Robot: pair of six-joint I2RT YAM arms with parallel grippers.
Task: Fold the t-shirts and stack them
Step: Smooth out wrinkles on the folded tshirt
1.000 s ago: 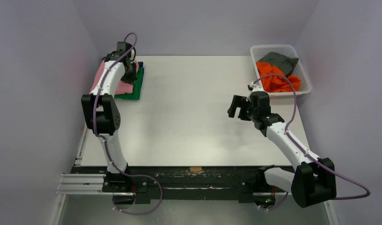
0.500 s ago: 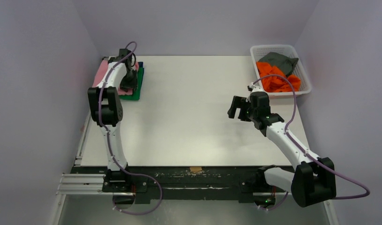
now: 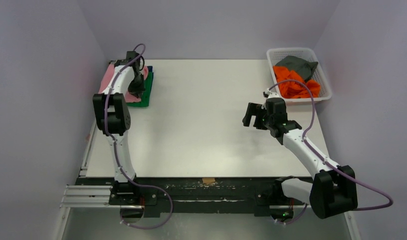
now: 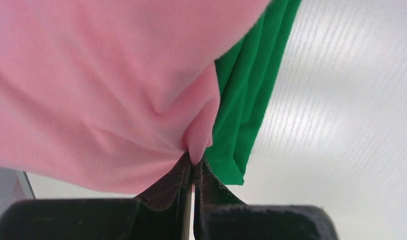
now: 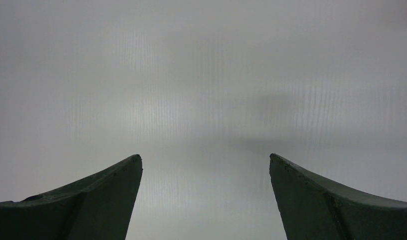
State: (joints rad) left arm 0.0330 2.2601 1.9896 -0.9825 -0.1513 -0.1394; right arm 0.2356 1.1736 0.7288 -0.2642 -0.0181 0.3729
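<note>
Pink shirt (image 4: 91, 75) fold clamped tight by left gripper (image 4: 193, 162); pulling away could drag it off green shirt (image 4: 246, 90). Right gripper (image 5: 205, 157) wide apart, empty.

We could read no text, label, brand, number or sign in any view. The pink t-shirt (image 4: 91, 75), the green t-shirt (image 4: 246, 90) and the white basket (image 3: 293, 50) showed us no legible marking.
</note>
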